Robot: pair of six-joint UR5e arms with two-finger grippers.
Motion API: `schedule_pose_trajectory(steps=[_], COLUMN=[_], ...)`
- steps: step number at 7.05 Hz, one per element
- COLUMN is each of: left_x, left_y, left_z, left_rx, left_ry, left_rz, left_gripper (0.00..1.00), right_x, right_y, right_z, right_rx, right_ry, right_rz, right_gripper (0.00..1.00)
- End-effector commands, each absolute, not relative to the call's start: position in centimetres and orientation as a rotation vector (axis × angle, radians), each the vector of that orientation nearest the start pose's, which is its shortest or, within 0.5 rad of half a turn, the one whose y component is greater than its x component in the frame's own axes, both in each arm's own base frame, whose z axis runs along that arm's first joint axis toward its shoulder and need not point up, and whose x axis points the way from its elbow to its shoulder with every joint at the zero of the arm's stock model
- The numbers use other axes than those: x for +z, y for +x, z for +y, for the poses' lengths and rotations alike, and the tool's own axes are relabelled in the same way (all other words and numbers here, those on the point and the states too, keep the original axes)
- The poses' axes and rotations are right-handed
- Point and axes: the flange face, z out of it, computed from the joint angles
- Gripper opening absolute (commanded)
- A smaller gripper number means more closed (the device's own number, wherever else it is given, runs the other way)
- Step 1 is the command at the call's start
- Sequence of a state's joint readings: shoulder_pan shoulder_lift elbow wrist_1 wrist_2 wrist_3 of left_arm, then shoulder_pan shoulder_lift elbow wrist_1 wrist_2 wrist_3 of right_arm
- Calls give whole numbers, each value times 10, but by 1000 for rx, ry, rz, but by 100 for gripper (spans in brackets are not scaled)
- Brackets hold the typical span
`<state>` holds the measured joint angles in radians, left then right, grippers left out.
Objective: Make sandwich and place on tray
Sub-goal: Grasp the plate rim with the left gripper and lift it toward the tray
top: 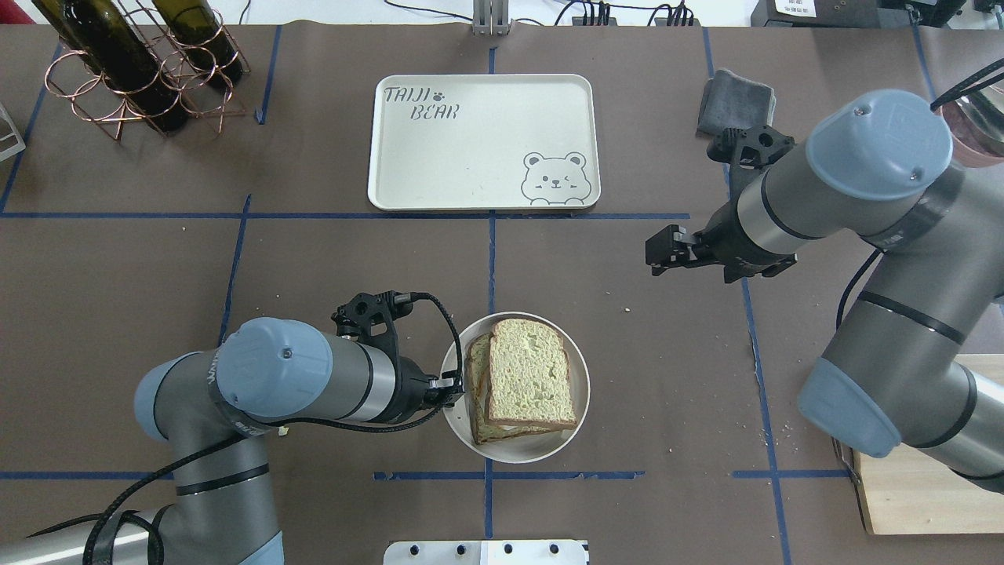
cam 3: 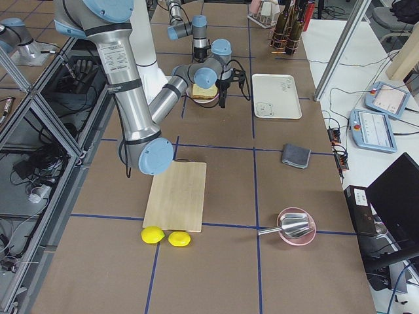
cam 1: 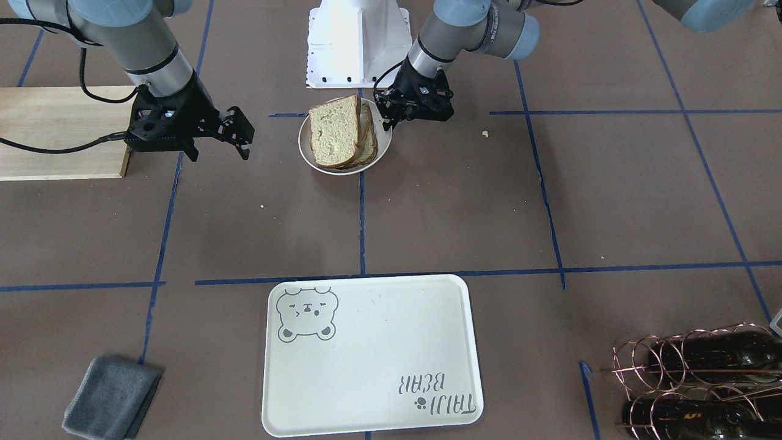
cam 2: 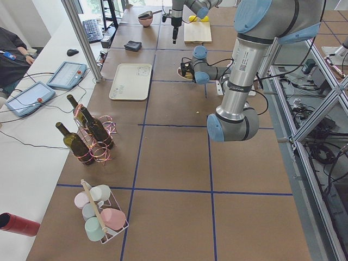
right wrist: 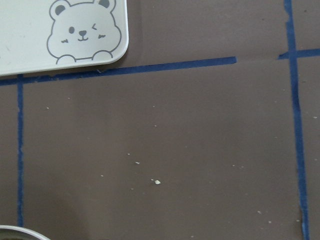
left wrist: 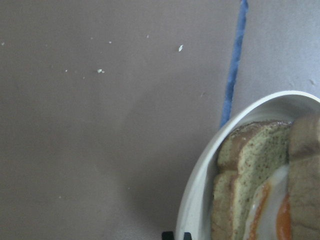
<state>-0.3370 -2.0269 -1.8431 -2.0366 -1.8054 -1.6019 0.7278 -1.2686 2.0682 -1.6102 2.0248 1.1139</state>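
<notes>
The sandwich (top: 532,377) lies on a round white plate (top: 549,451) near the middle of the counter's robot-side edge. The tray (top: 471,157) sits bare at the middle of the far edge, well apart from it. So the whole carry across the counter is not yet done.

The left hand (top: 449,390) is down at the plate's rim on the robot's left. Its fingertips (left wrist: 167,234) stand close together there, but I cannot tell whether they pinch the rim or only touch it. The right hand (top: 661,251) is spread and holds nothing, hovering over bare counter toward the right end.

The main risk is that the stack comes apart.
- **Offset slices:** the top slice (cam 1: 333,131) sits out of line with the lower one. A grip from the sides would likely catch only one slice and leave the other behind.
- **Slippery egg:** the egg (left wrist: 272,210) between the slices looks slick. A tilt or a quick start could let it slide out.
- **Soft bread:** too hard a squeeze would probably crush it or push the egg out at the edges.
- **Loose plate:** if the left hand only nudges the rim, the plate may skid or tip as the other hand comes in.
- **Crowded space:** both hands would be working close together over the plate, so they could collide.
</notes>
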Motion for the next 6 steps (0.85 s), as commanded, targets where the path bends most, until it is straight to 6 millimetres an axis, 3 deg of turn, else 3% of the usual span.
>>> schedule_pose_trajectory(steps=[1,3,5,6], left_x=[218,210,219,222], left_y=[518,510,517,524], left_z=[-326,-355,-417,-445], left_rx=[-215,-457,-621,-678], left_ry=[-30,-156,-166,-162], left_rz=[1262,1343,1293,1257], left_gripper=[0,0,0,0], right_x=[316,356,396,408], right_y=[-301,-250,-191,-179], right_z=[-418,-431,-445,-451], right_rx=[-18,-104,-153,-158], right_ry=[82,109,98,94], right_rz=[-772,-727,-726,-719], right_gripper=[100,100,100,100])
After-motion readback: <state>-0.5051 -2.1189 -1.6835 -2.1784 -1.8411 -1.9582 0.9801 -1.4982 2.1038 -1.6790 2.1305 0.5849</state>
